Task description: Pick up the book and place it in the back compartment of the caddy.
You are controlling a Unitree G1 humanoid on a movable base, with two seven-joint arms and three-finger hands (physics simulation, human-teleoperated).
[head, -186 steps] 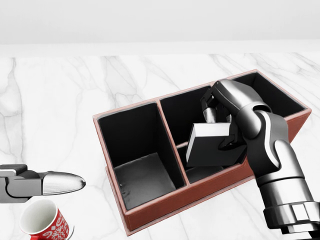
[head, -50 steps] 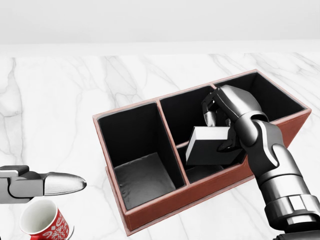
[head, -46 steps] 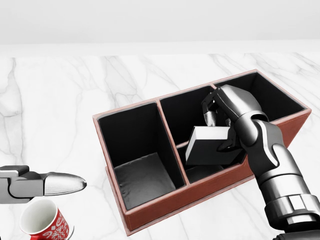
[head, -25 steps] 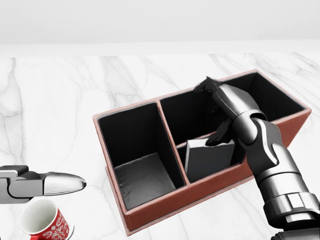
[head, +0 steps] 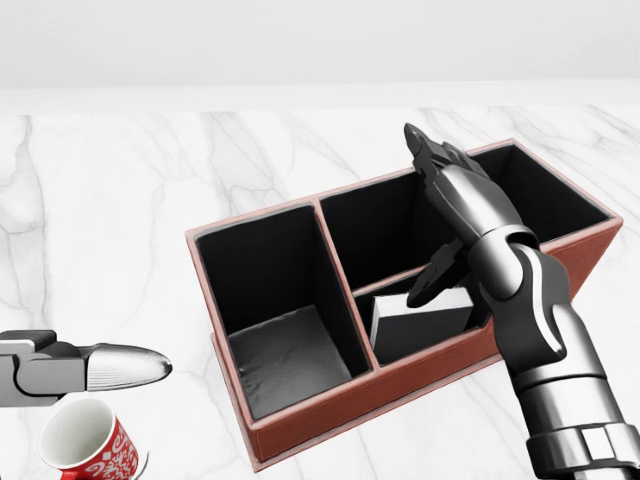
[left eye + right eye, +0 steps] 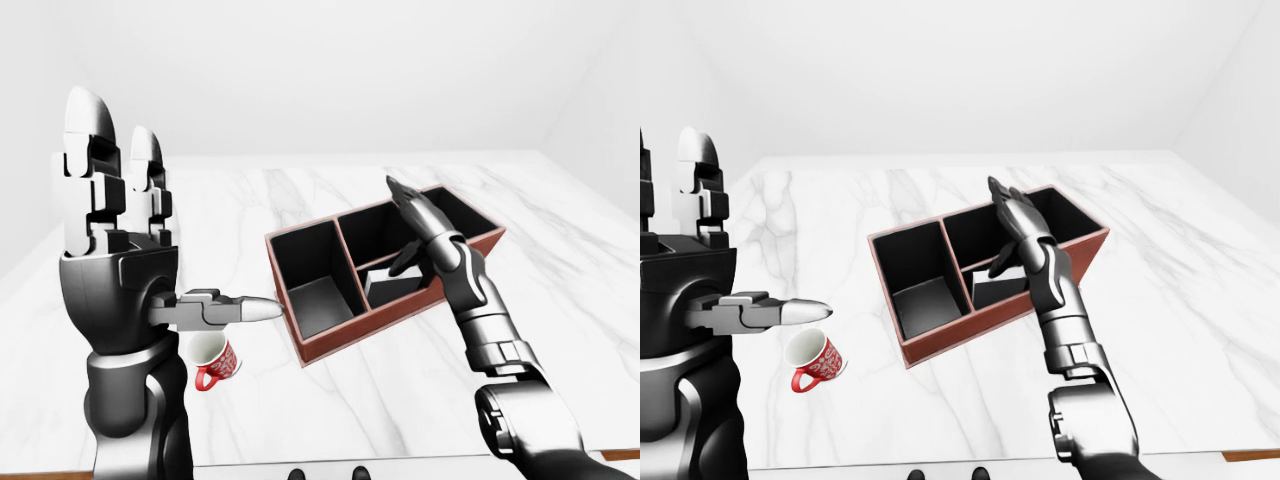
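The small grey block-shaped book [image 5: 425, 318] lies loose and tilted inside the reddish-brown leather-look caddy with black-lined compartments [image 5: 300, 415], in the narrow slot that runs along the near, lower wall in the head view, just right of the tall divider; the larger compartment above it in that view looks empty. The right hand [image 5: 452, 210] holds nothing: its metal fingers [image 5: 432, 155] are stretched out flat and splayed above the caddy's upper middle section, while the thumb reaches down close to the book's top edge, and whether it touches cannot be told. The chief risk, to my eye, is that the book sits in the wrong section: if the back compartment means the one toward the top of the head view, the placement fails and a regrasp inside a tight slot would be needed, where thick fingers could jam against the dividers. A careless withdrawal might also hook the thumb on the book or on the caddy's rim and drag or tip the box across the white marble counter [image 5: 120, 200]. The left hand [image 6: 110, 215], open with its fingers upright, hangs high on the near side of the overturned red-and-white patterned mug [image 6: 213, 360]; lowering it forward could send the mug rolling.
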